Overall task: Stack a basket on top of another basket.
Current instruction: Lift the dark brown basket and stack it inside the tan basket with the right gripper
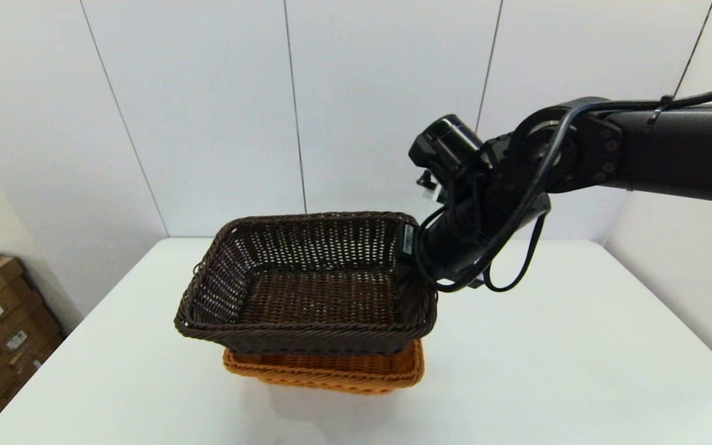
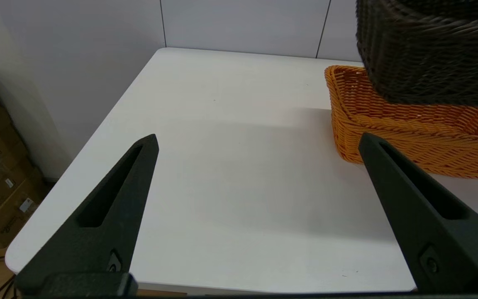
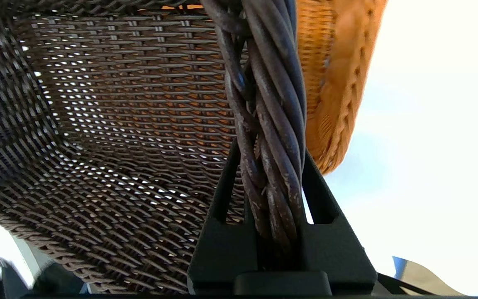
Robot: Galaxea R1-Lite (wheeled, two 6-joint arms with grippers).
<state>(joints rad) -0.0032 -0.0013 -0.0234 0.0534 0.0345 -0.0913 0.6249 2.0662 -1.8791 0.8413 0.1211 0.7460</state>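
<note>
Head view: right gripper [image 1: 410, 247] clamped on braided rim of dark brown rectangular wicker basket [image 1: 306, 281].
Basket hangs tilted over orange-tan rectangular wicker basket [image 1: 331, 369], mid white worktop [image 1: 578, 358]; left gripper [image 2: 257, 143] spread, near the left edge.

Plain white rectangular table [image 1: 547, 346], smooth matte top, pushed into corner of pale panelled walls. Only thing sitting directly on it: orange-tan rectangular woven wicker basket [image 1: 331, 369] with braided rim, upright, roughly mid-table, well back from front edge.
</note>
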